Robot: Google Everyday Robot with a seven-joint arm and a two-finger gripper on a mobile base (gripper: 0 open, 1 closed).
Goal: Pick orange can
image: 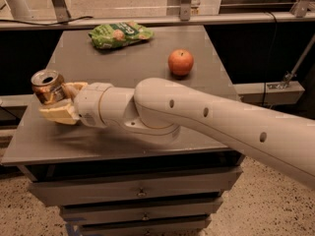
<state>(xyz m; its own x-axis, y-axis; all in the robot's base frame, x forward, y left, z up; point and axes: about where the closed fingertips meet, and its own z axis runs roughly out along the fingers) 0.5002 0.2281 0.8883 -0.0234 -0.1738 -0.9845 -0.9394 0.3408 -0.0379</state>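
The cream two-finger gripper [53, 100] sits at the left edge of the grey metal table [147, 58], its jaws closed around the small orange-gold metal can [48, 86], which tilts slightly with its opened silver top showing. A round red-orange apple [180, 62] and a green crinkled snack bag [119, 34] lie well apart from it, farther back

The smooth cream-white arm [211, 117] bore small dark holes. Just beyond its banded wrist, the gripper [55, 100] had pale-yellow fingers [56, 114].
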